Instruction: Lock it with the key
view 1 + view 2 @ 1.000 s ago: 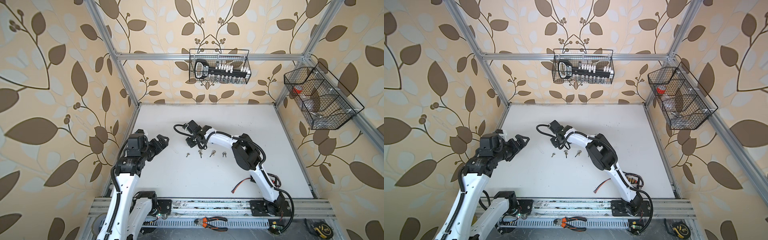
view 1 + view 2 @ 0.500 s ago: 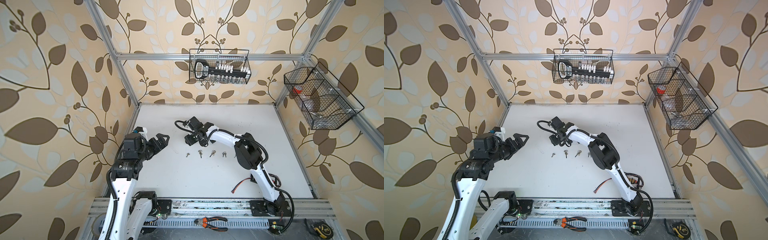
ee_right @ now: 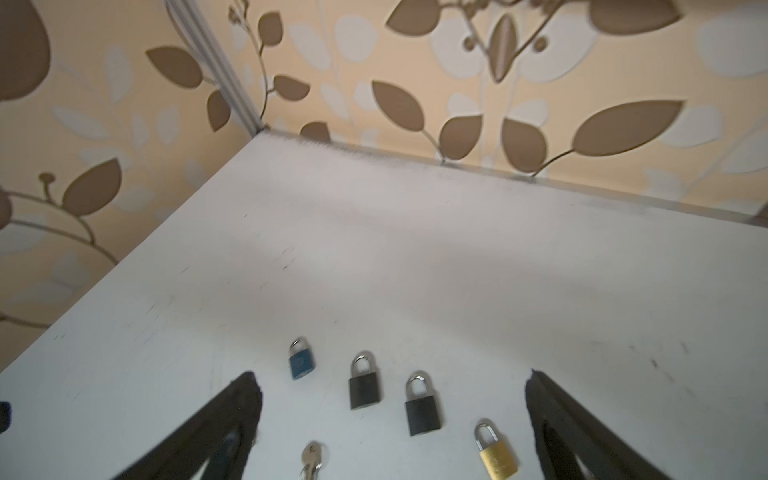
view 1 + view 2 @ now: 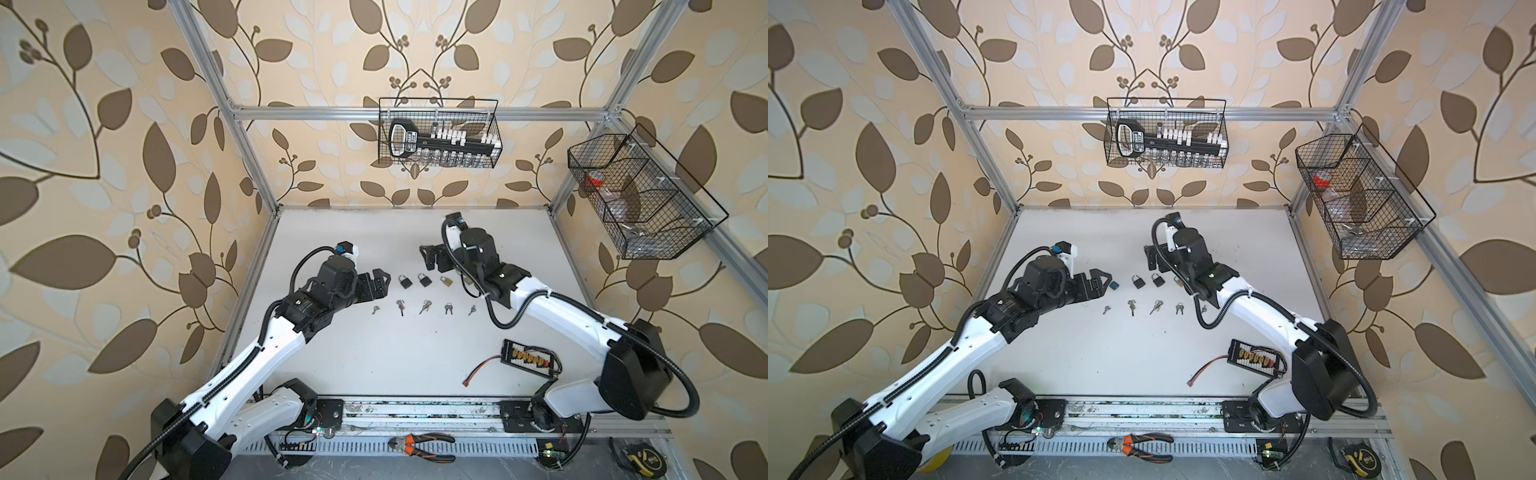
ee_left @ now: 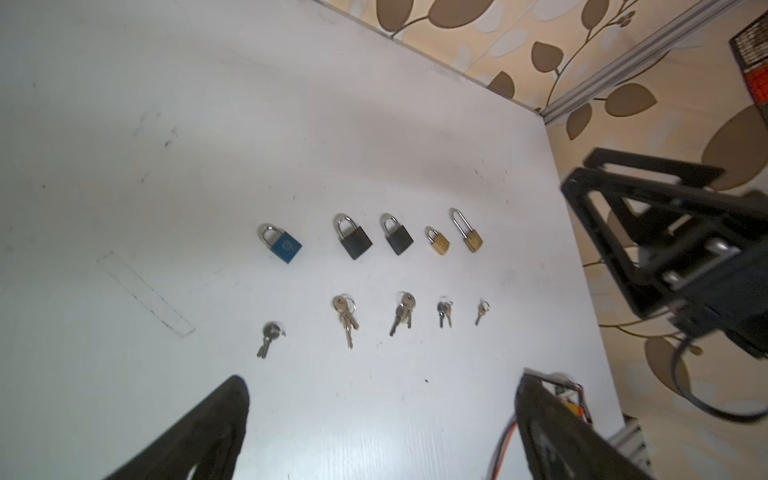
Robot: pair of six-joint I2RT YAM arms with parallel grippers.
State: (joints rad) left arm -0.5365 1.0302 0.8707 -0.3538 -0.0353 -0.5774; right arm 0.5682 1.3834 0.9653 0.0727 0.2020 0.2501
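Left gripper (image 5: pixel 380 378) fingers wide apart, empty, beside blue square padlock (image 5: pixel 286 247). Right gripper (image 3: pixel 390 377) fingers wide apart, empty, near small brass padlock (image 3: pixel 497 457). Silver key bunches (image 5: pixel 345 313) loose on white bench (image 5: pixel 166 124).

The left arm (image 4: pixel 266 353) and right arm (image 4: pixel 569 316) have white shells between black joint housings, with black ribbed cable hoses alongside. The left gripper (image 4: pixel 380 284) and right gripper (image 4: pixel 427 258) are black, with triangular open-frame fingers (image 3: pixel 199 436).

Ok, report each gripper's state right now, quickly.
Left gripper: open, holding nothing.
Right gripper: open, holding nothing.
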